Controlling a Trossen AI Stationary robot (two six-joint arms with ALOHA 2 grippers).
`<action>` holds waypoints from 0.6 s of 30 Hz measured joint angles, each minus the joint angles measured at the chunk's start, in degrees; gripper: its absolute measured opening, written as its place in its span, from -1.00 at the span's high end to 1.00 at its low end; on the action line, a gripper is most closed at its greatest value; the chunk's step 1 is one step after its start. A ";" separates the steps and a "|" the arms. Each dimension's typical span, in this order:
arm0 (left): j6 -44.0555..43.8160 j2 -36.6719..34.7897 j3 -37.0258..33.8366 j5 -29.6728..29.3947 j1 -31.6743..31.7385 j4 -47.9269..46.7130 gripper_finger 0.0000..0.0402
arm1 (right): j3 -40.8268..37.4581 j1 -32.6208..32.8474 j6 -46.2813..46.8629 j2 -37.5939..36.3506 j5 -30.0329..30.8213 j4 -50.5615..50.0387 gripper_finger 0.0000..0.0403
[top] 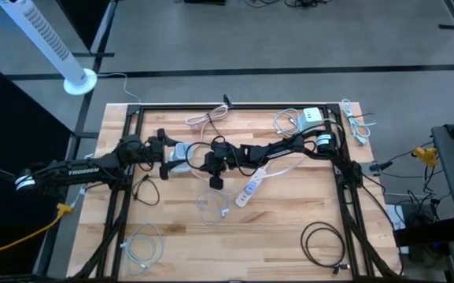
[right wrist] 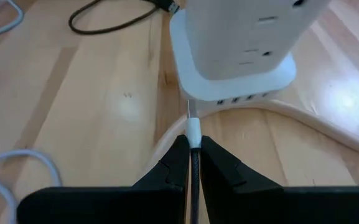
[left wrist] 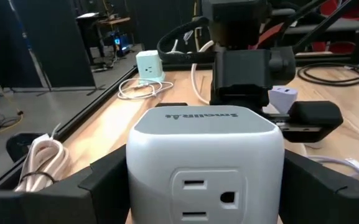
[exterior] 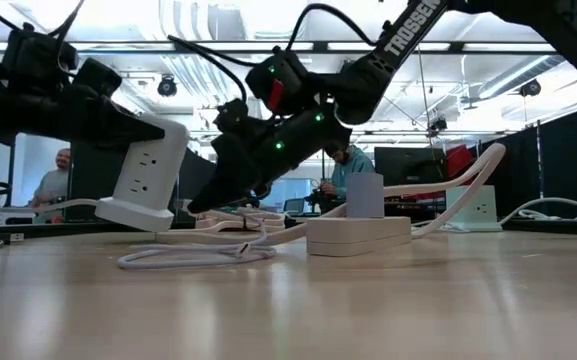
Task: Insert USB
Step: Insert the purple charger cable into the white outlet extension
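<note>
Right now my left pincer [left wrist: 204,186] is spread wide around the white power cube [left wrist: 205,162], one dark finger on each side of it, holding it tilted and clear of the wooden tabletop [top: 289,228] near the middle. Its outlet face looks back at my left wrist camera.

My right pincer [right wrist: 193,155] is clamped on the USB plug [right wrist: 193,130], whose white collar and metal tip stick out just past my fingertips [right wrist: 178,158]. The tip points at the cube's base and sits just short of the row of small ports there (whether it touches the base, I cannot tell). A pale cable [right wrist: 303,121] curves across the wood beside it.

Farther along lie a white power strip [top: 252,187], a small white adapter [top: 311,115] and several loose coiled cables [top: 325,242]. Beyond the tabletop, two people [exterior: 56,180] sit in the room.
</note>
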 joint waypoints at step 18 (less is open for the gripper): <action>-0.22 0.63 0.47 -0.68 0.06 -5.34 -0.47 | 2.34 -1.46 -0.54 3.07 -0.02 0.01 0.94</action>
